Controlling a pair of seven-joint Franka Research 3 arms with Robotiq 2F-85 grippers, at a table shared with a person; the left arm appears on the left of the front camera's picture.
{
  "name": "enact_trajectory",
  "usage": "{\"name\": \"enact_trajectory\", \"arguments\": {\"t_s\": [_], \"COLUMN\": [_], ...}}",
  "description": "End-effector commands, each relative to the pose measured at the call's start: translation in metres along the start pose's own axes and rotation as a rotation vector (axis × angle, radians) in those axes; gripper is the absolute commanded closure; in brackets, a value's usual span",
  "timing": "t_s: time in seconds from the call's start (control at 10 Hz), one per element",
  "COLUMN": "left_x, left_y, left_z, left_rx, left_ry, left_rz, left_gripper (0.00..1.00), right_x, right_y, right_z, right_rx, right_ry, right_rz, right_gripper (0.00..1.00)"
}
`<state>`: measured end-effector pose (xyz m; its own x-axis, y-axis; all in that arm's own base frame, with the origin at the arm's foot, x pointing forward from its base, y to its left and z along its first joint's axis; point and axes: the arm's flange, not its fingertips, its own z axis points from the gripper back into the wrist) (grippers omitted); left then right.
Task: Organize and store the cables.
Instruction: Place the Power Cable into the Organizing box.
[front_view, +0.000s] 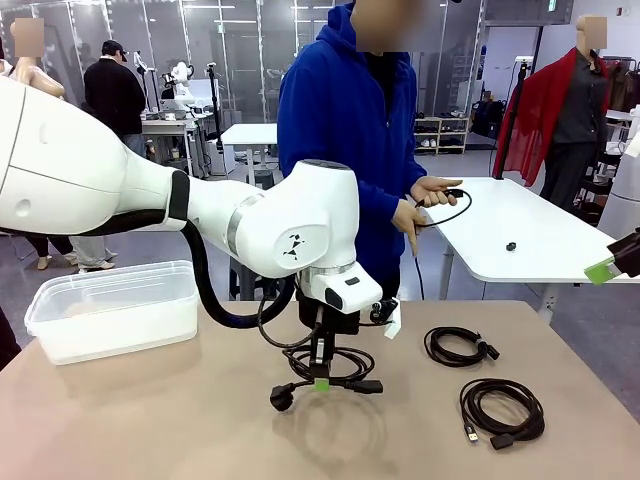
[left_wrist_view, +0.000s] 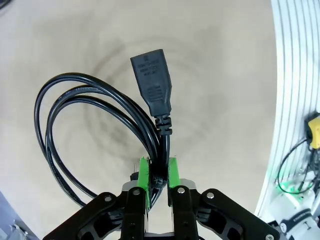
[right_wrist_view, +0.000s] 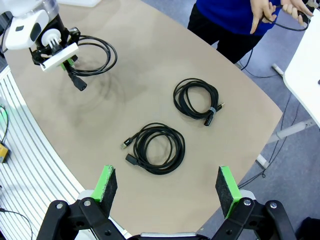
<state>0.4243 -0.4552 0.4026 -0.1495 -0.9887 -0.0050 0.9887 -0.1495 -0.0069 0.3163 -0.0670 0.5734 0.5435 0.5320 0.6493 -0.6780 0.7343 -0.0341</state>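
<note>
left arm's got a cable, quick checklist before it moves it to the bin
1. Left gripper shut on held cable: ok.
2. Lifted off the table: ok, shadow beneath.
3. Bin open with room: cannot tell, cloudy walls.
4. Right gripper open, well apart: ok.
5. Person's hands away, holding another cord: ok.

L arm reaches across to mid tabletop (front_view: 150, 420). L claw (front_view: 321, 384) points straight down, clamped on a coiled cable (front_view: 345, 362); plugs stick out low on both sides, shadow underneath. To your R, 2nd coil (front_view: 458, 346) and 3rd coil (front_view: 502, 408) lie flat, apart from each other. Clear tub (front_view: 112, 310) sits far L. Person (front_view: 345, 130) at far side holds a thin black cord (front_view: 452, 212) in both hands. R claw (front_view: 612, 264) pokes in at R edge, green pad visible.
</note>
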Motion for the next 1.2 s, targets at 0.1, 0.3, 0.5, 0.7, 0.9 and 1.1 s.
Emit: {"name": "enact_trajectory", "arguments": {"t_s": [0.1,0.3,0.5,0.7,0.9,1.1], "left_x": [0.002,0.002,0.002,-0.004,-0.039,-0.066], "left_y": [0.001,0.001,0.001,-0.001,-0.008,-0.012], "left_z": [-0.002,-0.002,-0.002,0.006,0.030,0.061], "left_rx": [0.027,0.027,0.027,0.030,0.015,0.028], "left_ry": [0.005,0.005,0.005,0.015,0.025,0.018], "left_rz": [0.038,0.038,0.038,-0.035,-0.114,-0.180], "left_gripper": [1.00,1.00,1.00,0.83,0.83,0.83], "right_x": [-0.001,-0.001,-0.001,-0.001,-0.001,-0.001], "right_y": [0.000,0.000,0.000,0.000,0.000,0.000], "right_z": [0.000,0.000,0.000,0.000,0.000,0.000], "right_rx": [0.003,0.003,0.003,0.003,0.003,0.003], "right_ry": [-0.001,-0.001,-0.001,-0.001,-0.001,-0.001], "right_rz": [0.006,0.006,0.006,0.006,0.006,0.006], "right_gripper": [0.00,0.00,0.00,0.00,0.00,0.00]}}
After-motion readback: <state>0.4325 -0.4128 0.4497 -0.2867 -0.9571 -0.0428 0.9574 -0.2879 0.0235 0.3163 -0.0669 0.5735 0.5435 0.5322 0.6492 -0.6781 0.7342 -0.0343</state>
